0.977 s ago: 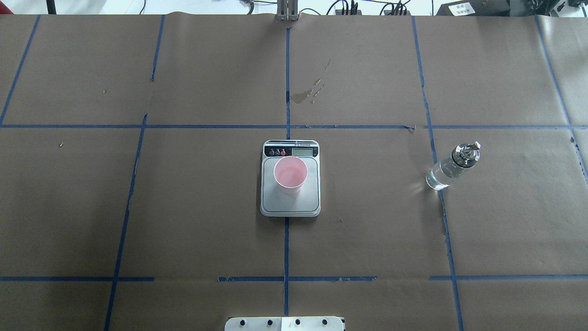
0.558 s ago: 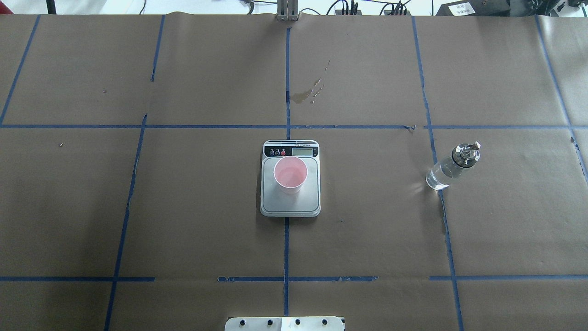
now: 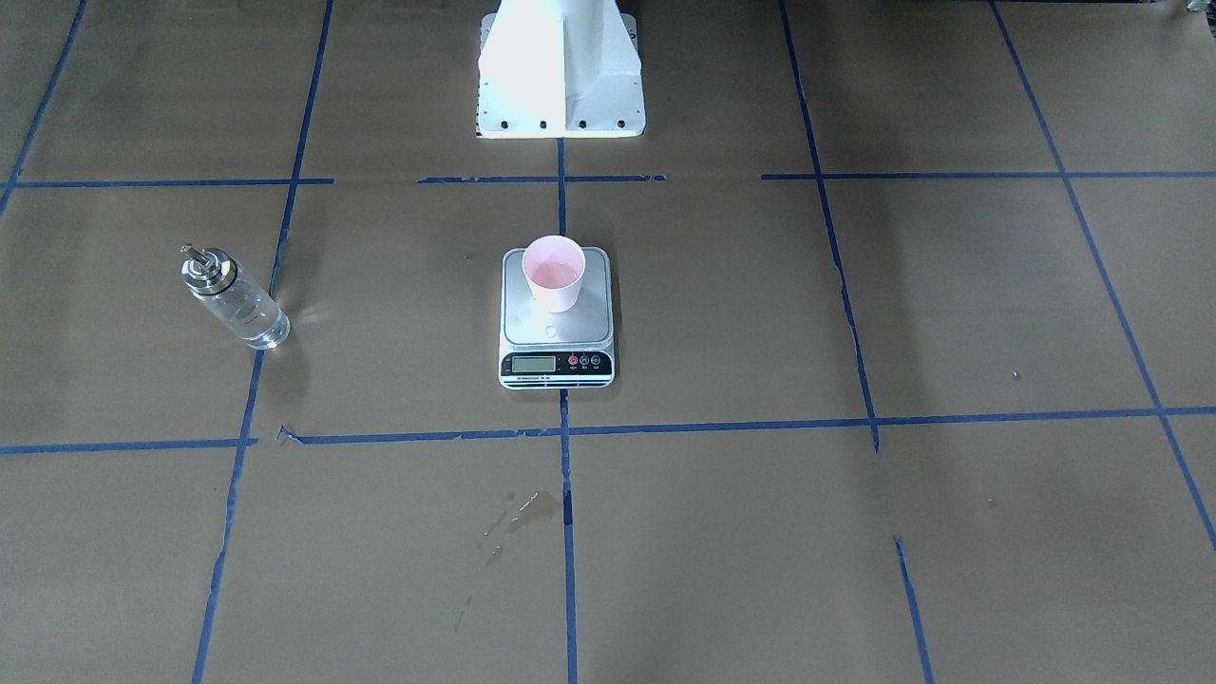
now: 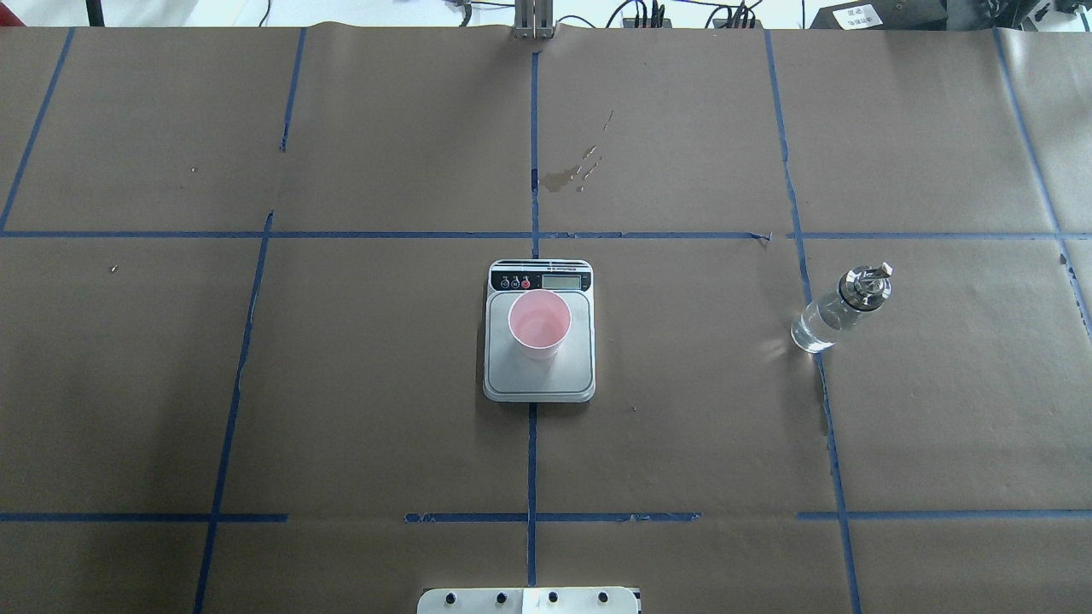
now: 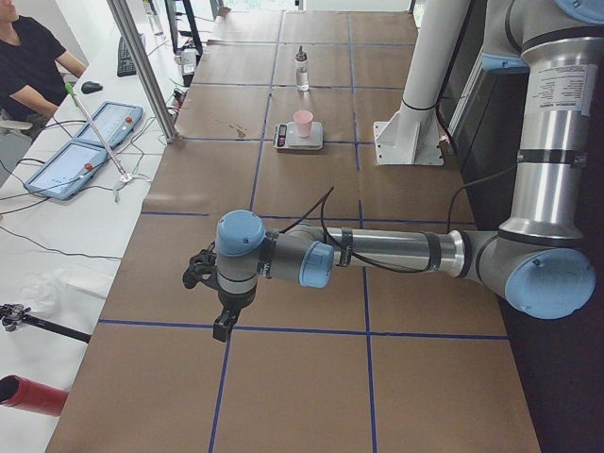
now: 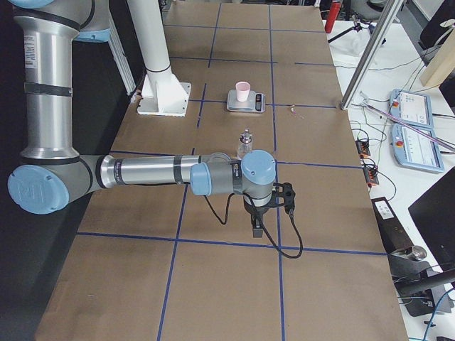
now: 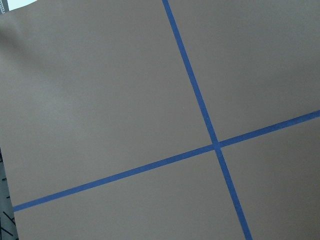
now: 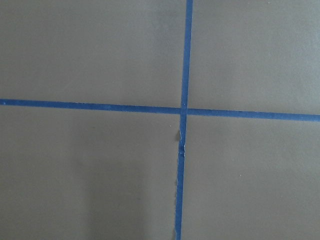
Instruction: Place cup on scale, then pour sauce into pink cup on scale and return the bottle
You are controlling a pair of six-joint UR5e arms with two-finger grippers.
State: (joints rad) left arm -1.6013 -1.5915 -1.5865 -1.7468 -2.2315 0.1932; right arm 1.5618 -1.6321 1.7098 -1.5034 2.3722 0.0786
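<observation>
Spreading widest, the brown paper-covered table (image 4: 341, 384) carries everything. The left gripper (image 5: 223, 323) and right gripper (image 6: 254, 226) hang well away from the flat silver-grey kitchen scale (image 4: 539, 382); whether their fingers are parted I cannot tell. The clear glass bottle with a metal spout (image 4: 832, 315) stands upright, well off the scale toward the robot's right. The small pink tapered cup (image 4: 539, 324) sits on the scale's platform. The task looks finished: hold both arms clear so the reading settles.

Under my left end effector (image 5: 223, 324) spreads the brown paper-covered desk (image 5: 302, 387), gridded with blue tape strips (image 5: 425, 334). Beyond it, a white side bench (image 5: 75, 236) carries two blue-edged tablets (image 5: 58, 170), near a slanted silver metal post (image 5: 142, 66).
</observation>
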